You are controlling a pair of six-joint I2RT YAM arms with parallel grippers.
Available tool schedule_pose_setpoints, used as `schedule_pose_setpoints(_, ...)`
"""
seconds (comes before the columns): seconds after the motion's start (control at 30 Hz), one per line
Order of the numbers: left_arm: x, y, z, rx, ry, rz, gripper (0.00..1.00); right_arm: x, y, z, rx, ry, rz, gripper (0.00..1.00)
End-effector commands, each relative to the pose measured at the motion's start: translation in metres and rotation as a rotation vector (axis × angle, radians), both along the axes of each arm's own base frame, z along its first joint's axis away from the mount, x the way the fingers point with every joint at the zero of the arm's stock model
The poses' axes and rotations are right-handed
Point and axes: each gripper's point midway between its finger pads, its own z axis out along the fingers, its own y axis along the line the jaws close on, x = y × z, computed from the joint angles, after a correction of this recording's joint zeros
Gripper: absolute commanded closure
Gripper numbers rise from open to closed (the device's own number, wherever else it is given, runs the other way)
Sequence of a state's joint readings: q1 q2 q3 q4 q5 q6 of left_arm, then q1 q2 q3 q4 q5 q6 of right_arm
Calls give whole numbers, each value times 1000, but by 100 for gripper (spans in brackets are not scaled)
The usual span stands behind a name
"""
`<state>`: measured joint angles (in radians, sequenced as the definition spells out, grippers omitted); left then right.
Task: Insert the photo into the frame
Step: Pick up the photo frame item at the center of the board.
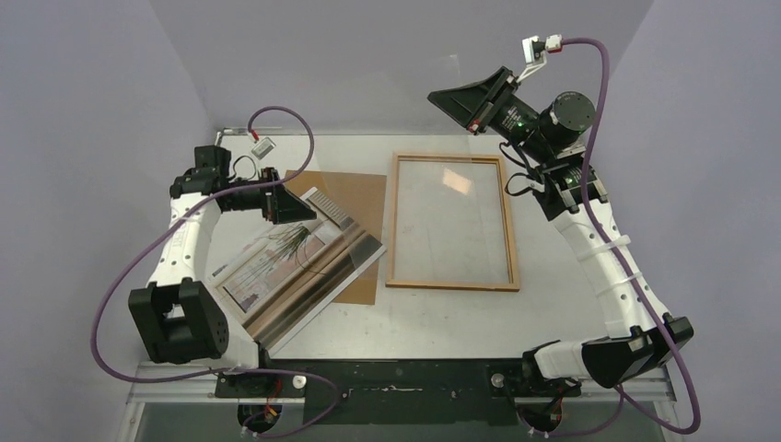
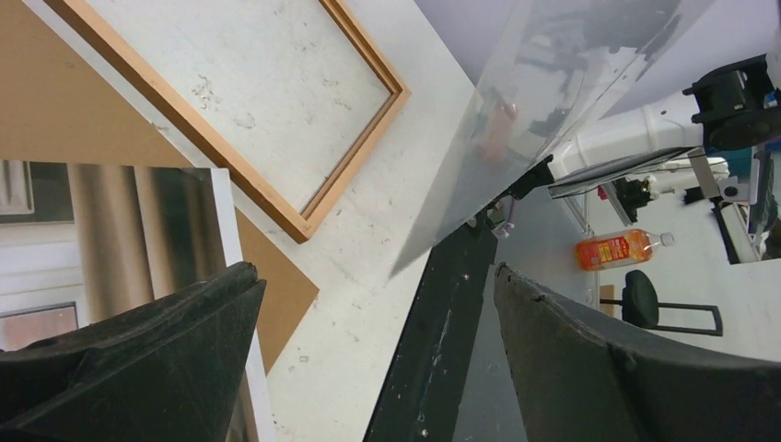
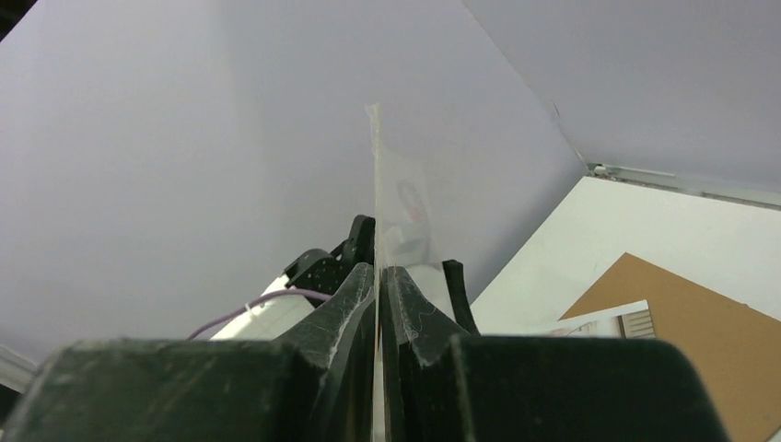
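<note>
Left gripper [image 1: 293, 212] hangs wide open and empty over the upper end of the photo [image 1: 276, 262], which slants lower-left to upper-right, left of the frame [image 1: 451, 284], while the right gripper [image 1: 435, 95], raised upper right, pinches a clear sheet [image 3: 376, 184].

The right gripper [image 3: 378, 276] has its dark jaws pinched tight on a thin clear sheet [image 3: 390, 189], seen edge-on and rising upright against lavender walls [image 3: 184, 138]. Lower right, a white table [image 3: 599, 221] carries a brown board [image 3: 709, 327] and a corner of the photo [image 3: 594, 322].
</note>
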<state>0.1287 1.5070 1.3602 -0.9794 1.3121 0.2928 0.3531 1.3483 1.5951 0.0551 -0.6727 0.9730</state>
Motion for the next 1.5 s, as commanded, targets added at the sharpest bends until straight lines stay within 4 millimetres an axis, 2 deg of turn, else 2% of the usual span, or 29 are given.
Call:
schedule_pose_setpoints(0.0, -22, -7, 44, -31, -257, -14, 4, -12, -14, 31, 99, -34, -47, 95)
schedule_pose_setpoints(0.07, -24, -6, 58, -38, -324, 31, 4, -10, -15, 35, 131, -22, -50, 95)
schedule_pose_setpoints(0.17, -20, -4, 91, -127, -422, 140, 4, -11, -17, 47, 169, -18, -59, 95)
schedule_pose_setpoints(0.27, -25, -4, 106, -221, -374, 150, 4, -14, -21, 58, 191, -18, -78, 95)
schedule_pose_setpoints(0.4, -18, -4, 108, -241, -346, 162, 4, -19, -25, 67, 221, -11, -79, 95)
schedule_pose_setpoints(0.57, -14, -3, 102, -246, -346, 183, 4, -22, -27, 66, 240, -2, -79, 95)
schedule_pose_setpoints(0.67, -9, -3, 98, -259, -305, 186, 4, -21, -27, 62, 249, 9, -75, 95)
schedule_pose_setpoints(0.87, -9, -9, 103, -311, -285, 158, 3, -17, -24, 52, 278, 31, -54, 95)
schedule_pose_setpoints(1.0, -4, -15, 96, -320, -243, 144, 1, -16, -21, 47, 302, 47, -29, 95)
schedule_pose_setpoints(1.1, -10, -23, 100, -350, -231, 101, 0, -16, -21, 43, 303, 50, -34, 95)
schedule_pose_setpoints(1.17, -19, -29, 104, -369, -231, 61, 9, -14, -22, 41, 299, 50, -43, 95)
schedule_pose_setpoints(1.37, -25, -42, 104, -383, -198, 15, 35, -8, -20, 25, 302, 72, -51, 95)
schedule_pose_setpoints(1.47, -25, -43, 102, -382, -203, 16, 39, -5, -19, 18, 302, 89, -48, 95)
